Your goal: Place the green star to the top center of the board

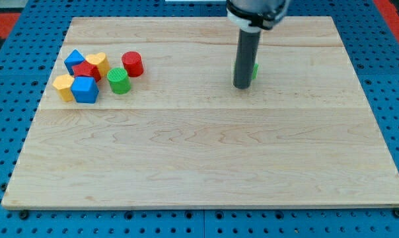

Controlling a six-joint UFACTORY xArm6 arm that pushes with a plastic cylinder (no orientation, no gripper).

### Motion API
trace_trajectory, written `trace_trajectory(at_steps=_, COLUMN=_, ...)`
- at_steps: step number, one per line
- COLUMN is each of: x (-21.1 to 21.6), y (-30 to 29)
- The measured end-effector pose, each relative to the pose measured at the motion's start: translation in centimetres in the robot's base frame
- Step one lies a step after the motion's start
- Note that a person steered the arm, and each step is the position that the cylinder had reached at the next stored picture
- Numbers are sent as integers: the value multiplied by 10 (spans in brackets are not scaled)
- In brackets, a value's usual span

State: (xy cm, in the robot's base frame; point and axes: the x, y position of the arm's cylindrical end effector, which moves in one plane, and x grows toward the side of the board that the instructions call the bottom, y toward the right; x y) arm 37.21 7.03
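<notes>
While mostly hidden behind the dark rod [247, 56], only a sliver of the green star [255, 69] peeks out, up near the board's [199, 158] top middle. My tip [242, 86] down right beside it, on its near side. No hand here, just a rod. Far left: red cylinder [132, 63], green cylinder [119, 80], blue cube [85, 90], yellow block [63, 86], huddled together.
</notes>
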Motion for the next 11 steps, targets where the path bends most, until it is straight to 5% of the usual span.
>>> trace_trajectory(at_steps=1, x=-33, y=-8)
trace_trajectory(at_steps=4, x=-17, y=-5)
trace_trajectory(at_steps=6, x=-47, y=38)
trace_trajectory(at_steps=8, x=-112, y=-52)
trace_trajectory(at_steps=11, x=-103, y=-58)
